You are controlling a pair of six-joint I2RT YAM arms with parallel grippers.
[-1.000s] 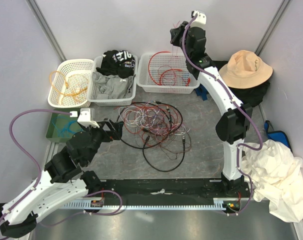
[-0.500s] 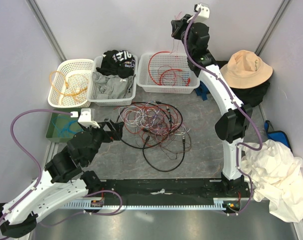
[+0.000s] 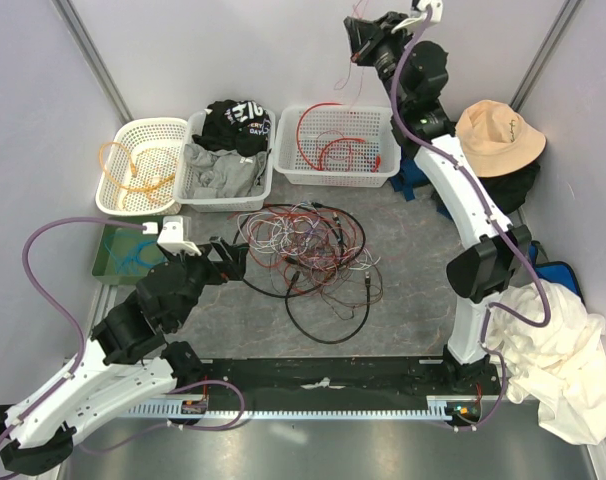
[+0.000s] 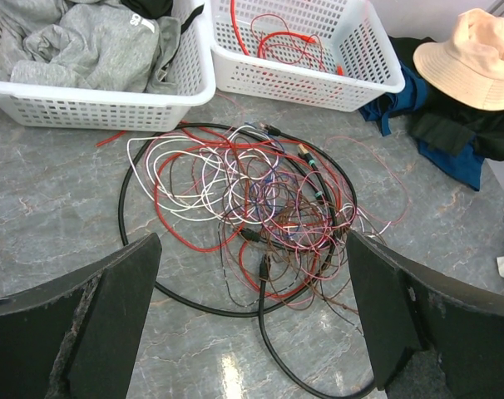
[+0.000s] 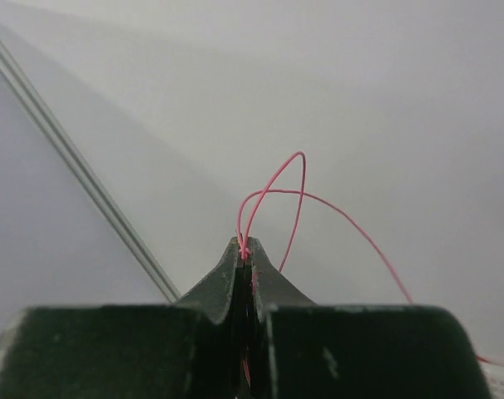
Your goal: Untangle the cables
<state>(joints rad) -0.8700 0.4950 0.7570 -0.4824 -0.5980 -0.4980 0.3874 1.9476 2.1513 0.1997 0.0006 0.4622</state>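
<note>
I pinch one red wire (image 5: pixel 285 192) high in right jaws; left jaws apart. Few sorted; big tangle (image 3: pixel 308 250) not yet done.

Cables (image 4: pixel 260 208) red, white, black, perhaps brown; basket (image 4: pixel 302 90) white.

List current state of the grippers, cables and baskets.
left gripper: open, empty, beside cable tangle
right gripper: shut on red wire, raised high
red wire: pinched, loop sticking out past the fingertips
cable tangle: knotted, on table
right basket: holds red cables
left basket: holds orange cable
middle basket: holds clothes
</note>
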